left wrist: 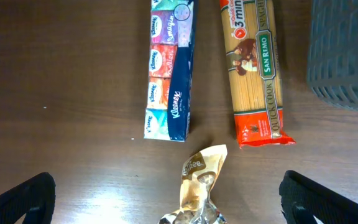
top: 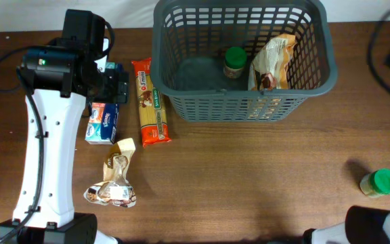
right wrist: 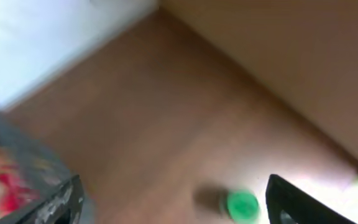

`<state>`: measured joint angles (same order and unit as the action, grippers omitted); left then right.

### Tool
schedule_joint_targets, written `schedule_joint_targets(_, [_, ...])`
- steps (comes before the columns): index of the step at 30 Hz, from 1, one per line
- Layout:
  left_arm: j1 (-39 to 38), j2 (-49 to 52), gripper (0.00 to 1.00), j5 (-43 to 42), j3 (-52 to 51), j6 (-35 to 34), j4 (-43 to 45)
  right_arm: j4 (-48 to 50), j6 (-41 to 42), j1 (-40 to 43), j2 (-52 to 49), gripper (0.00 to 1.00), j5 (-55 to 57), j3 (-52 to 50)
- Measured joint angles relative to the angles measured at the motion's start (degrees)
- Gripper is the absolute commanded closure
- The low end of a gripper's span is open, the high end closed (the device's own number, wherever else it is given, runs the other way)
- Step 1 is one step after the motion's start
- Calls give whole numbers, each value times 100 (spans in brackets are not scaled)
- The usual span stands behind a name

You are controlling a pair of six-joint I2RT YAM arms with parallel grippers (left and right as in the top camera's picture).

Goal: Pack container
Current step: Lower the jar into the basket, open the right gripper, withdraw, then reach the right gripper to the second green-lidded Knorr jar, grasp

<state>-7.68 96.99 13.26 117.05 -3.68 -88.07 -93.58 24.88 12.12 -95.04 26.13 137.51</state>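
The container [top: 208, 105] is set on the counter [top: 249, 176], beyond the left tool [top: 112, 85] and off to its right. In the right wrist view it is seen only as a blurred grey edge well to one side of the right tool [right wrist: 179, 202]. Two items are already held inside it. A green-lidded jar [top: 234, 62] stands upright on the slatted base, and a snack bag [top: 273, 64] is propped just beside it against the wall.

Four items are left outside on the counter. A tissue pack [left wrist: 169, 68] is found just ahead of the left tool. A spaghetti packet [left wrist: 253, 68] is laid beside that pack on the container's side, roughly parallel and apart from it, with its far end near the container's corner. A crumpled bag [left wrist: 197, 180] is seen almost directly beneath the left tool, in line with the gap between its fingers. A second jar [right wrist: 241, 204] with a green lid is seen below the right tool, well apart from the container.

The left tool is fully released and held above the counter, with nothing gripped. The right tool's fingers are also spread wide with nothing between them, though that view is blurred.

The packing is judged to be about a third done, with two items stowed and four to be lifted in. The bag or tissue pack is best placed for the left tool, and the second jar for the right.
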Motion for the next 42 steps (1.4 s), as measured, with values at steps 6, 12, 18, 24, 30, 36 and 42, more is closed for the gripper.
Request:
schedule_joint_targets(6, [0, 0, 1, 0, 0, 0, -2, -116, 378, 699, -116, 12, -306, -1390])
schedule_joint_targets(12, [0, 0, 1, -2, 0, 0, -7, 566, 470, 730, -136, 11, -647, -3145])
schedule_joint_targets(18, [0, 0, 1, 0, -4, 0, -2, 1397, 463, 750, -177, 12, -1320, -4883])
schedule_joint_targets(24, [0, 0, 1, 0, -4, 0, -2, 1742, 160, 1075, -136, 12, -2098, -5501])
schedule_joint_targets(30, [0, 0, 1, 0, -4, 0, -2, 1539, -269, 1867, 728, 11, -2448, -5735])
schedule_joint_targets(36, [0, 0, 1, 0, -4, 0, -2, 1493, -481, 2463, 1856, 8, -2450, -5860])
schedule_joint_targets(42, [0, 0, 1, -2, -4, 0, -2, 2017, -457, 3110, 2083, 7, -2413, -6848])
